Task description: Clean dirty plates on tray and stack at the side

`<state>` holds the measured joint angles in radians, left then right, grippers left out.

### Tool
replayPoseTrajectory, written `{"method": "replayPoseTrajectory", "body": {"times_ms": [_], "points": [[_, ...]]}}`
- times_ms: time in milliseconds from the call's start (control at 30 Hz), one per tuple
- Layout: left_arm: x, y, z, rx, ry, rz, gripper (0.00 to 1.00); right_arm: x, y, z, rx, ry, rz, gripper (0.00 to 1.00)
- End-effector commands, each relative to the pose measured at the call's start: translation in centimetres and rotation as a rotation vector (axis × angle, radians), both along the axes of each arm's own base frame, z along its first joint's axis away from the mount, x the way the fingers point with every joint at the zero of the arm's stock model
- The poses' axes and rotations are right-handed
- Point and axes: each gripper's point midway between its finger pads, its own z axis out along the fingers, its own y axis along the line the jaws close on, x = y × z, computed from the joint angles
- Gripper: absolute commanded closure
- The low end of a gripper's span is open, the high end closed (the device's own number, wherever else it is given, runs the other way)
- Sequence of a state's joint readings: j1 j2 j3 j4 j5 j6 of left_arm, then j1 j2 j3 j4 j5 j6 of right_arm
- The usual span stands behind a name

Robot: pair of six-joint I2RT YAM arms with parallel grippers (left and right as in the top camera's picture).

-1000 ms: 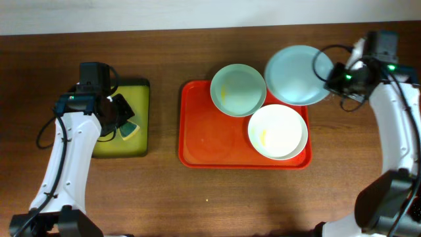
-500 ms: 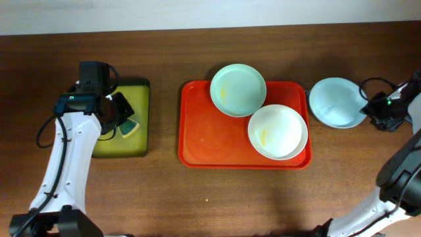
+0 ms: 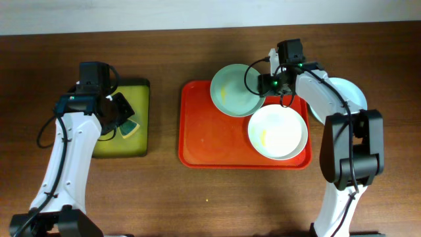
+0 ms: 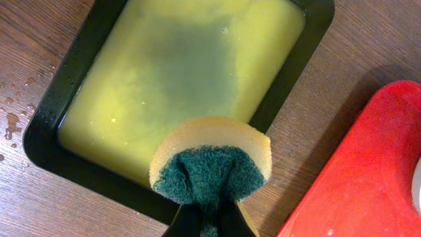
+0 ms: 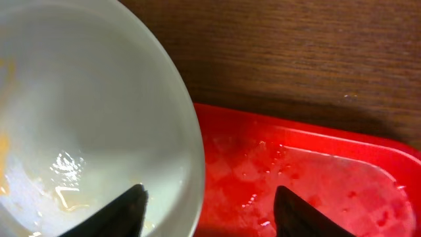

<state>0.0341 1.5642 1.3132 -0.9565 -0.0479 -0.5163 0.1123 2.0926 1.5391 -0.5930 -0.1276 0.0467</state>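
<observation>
Looking down from overhead, the red tray [image 3: 210, 141] lies mid-desk [image 3: 197, 197]; a mint plate [image 3: 238, 89] sits across its far rim and a white plate [image 3: 277, 131] lies in its right part, both with yellowish smears; a second mint plate [image 3: 348, 99] rests on the bare wood just right of the tray, partly hidden by the arm. The right pincer [image 3: 270, 84] is at the first mint plate's right edge; the left pincer [image 3: 122, 122] hangs over the small tray [image 3: 141, 85].

From the left wrist, the pincer is clamped on a sponge [image 4: 210, 164], scouring side toward the camera, above the small tray's yellow-green liquid.

From the right wrist, the fingers stand wide apart, straddling the mint plate's rim, one over the bowl and one over the wet red tray; nothing is gripped. The plate looks stiff and light but probably slick when wet; its thin raised rim seems the only sound hold, pinched squarely so it cannot tip.
</observation>
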Motion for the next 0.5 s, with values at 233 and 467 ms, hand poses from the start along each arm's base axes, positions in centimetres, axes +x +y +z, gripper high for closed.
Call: {"method": "replayPoseTrajectory", "body": {"times_ms": [233,467], "points": [[0.1,-0.1,0.5,0.000,-0.020,-0.017,1.00,0.0,3.3,-2.5,0.094,0.031,0.057,0.79],[0.2,-1.1,0.5,0.003,-0.023,-0.056,1.00,-4.7,9.9,1.4,0.239,0.133,0.210,0.96]]}}
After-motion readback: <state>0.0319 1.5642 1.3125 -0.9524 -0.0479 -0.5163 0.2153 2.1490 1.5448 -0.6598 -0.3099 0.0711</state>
